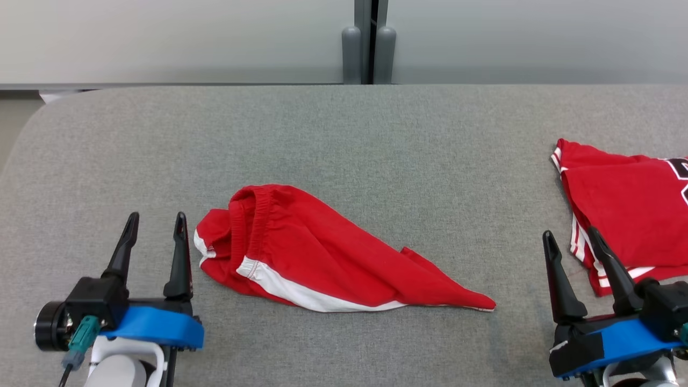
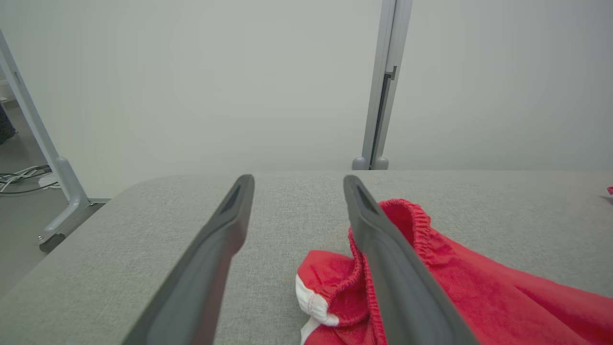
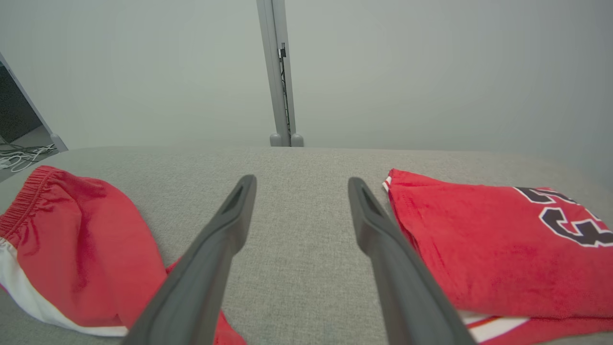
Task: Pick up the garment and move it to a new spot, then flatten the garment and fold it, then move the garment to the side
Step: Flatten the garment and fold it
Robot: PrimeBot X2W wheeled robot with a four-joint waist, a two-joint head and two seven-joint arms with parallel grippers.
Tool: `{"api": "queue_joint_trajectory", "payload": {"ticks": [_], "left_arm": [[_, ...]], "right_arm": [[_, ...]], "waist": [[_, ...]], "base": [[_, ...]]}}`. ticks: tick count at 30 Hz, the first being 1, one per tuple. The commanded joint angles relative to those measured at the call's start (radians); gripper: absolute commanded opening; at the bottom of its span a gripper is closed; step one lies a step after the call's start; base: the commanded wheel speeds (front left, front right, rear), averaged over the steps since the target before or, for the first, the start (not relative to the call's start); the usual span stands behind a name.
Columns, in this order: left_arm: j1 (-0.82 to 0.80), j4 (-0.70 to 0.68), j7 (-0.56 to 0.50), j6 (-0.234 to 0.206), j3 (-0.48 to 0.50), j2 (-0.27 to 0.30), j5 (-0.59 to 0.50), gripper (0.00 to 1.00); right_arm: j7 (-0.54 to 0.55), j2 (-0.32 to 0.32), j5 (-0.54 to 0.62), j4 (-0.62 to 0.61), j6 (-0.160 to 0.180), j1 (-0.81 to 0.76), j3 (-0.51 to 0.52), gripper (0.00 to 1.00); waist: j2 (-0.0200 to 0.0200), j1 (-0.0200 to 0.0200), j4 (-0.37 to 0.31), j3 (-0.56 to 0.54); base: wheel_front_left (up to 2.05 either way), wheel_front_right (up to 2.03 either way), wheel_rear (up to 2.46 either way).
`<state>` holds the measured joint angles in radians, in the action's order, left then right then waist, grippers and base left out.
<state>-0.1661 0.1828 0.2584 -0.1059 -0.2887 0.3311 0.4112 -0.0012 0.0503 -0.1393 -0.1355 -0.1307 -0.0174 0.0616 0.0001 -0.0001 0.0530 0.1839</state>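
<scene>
The red shorts lie crumpled mid-way along the desk, nearer its front edge; left gripper gapes wide beside the waistband; right gripper gapes wide by the folded jersey; flattening well likely means pinching both waistband corners and drawing them apart, low.

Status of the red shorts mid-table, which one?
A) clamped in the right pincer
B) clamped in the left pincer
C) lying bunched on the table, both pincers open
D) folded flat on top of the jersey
C: the red shorts lie crumpled on the grey table, while the left pincer and right pincer stand open on either side, gripping nothing.
</scene>
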Motion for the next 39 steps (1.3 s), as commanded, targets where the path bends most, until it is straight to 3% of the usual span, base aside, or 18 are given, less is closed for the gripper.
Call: {"api": "queue_joint_trajectory", "payload": {"ticks": [1, 21, 31, 39], "left_arm": [[0.014, -0.012, 0.005, -0.004, 0.008, 0.008, -0.006, 1.00], [0.111, -0.121, -0.025, -0.007, -0.009, 0.034, 0.001, 1.00], [0.061, -0.116, -0.025, -0.002, -0.020, 0.021, 0.004, 1.00], [0.026, -0.097, -0.014, 0.009, -0.027, 0.008, 0.003, 1.00]], "right_arm": [[0.006, 0.000, 0.006, -0.006, 0.000, -0.016, 0.004, 1.00], [0.050, 0.001, 0.023, -0.032, 0.000, -0.057, 0.000, 1.00], [0.061, 0.039, 0.021, 0.150, 0.000, -0.073, -0.194, 1.00], [0.023, 0.062, 0.061, 0.242, 0.000, 0.006, -0.255, 1.00]], "waist": [[-0.0001, 0.0001, 0.000, -0.010], [-0.0001, 0.0001, 0.005, -0.050], [-0.0001, 0.0001, 0.020, 0.014], [-0.0001, 0.0001, 0.032, 0.050]], "base": [[0.00, 0.00, 0.00], [0.00, 0.00, 0.00], [0.00, 0.00, 0.00], [0.00, 0.00, 0.00]]}}
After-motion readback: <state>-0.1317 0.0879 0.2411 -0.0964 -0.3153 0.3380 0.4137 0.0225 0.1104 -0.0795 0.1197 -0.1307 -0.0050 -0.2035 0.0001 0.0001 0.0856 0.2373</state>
